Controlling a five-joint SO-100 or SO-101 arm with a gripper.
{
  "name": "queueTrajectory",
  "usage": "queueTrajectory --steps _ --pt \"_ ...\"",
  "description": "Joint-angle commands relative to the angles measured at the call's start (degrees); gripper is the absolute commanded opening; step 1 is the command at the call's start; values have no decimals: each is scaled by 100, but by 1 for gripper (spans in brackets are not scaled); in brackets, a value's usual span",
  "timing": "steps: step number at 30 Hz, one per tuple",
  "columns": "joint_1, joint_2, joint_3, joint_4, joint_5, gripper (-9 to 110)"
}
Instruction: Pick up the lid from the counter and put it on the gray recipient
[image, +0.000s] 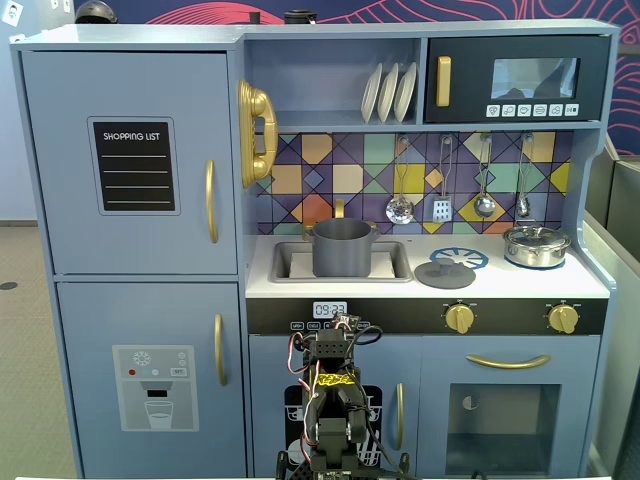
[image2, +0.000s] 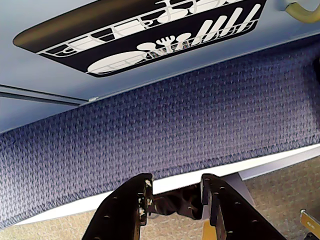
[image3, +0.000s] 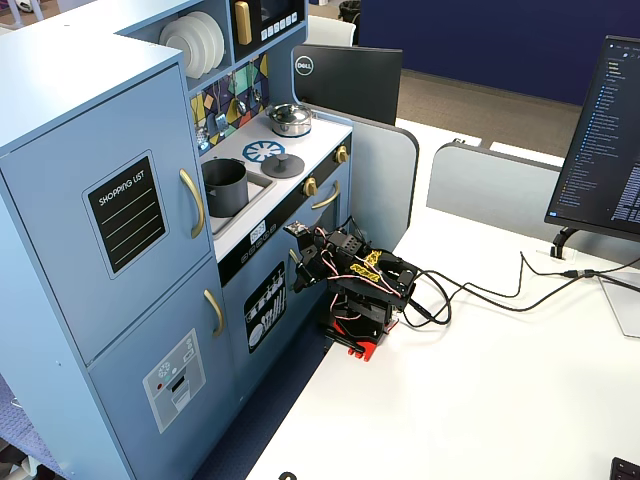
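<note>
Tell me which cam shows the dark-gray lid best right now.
The front-on fixed view: the lid lies flat and unobstructed on the counter, right of the gray pot in the sink. The angled fixed view shows it smaller. The wrist view misses it, showing only the open fingers over carpet.

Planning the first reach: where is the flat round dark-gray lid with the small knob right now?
In a fixed view, the lid lies flat on the counter, right of the gray pot in the sink and left of the shiny steel pot.

Gray lid (image: 445, 273) flat on counter; gray recipient (image: 342, 248) upright in sink
</note>
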Motion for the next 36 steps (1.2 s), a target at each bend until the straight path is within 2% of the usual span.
queueTrajectory --steps 1,14,21,27,30,36 --pt "220 -26 70 1134 -1099 0" --pt "281 -97 -255 1072 -1204 0" --pt "167 -1652 -3129 1187 -1257 0" --pt "589 -2558 -5300 1230 -1749 0" --pt "1090 -2663 -5766 668 -2057 0" --pt "2136 -2479 -5748 -1652 -2197 0"
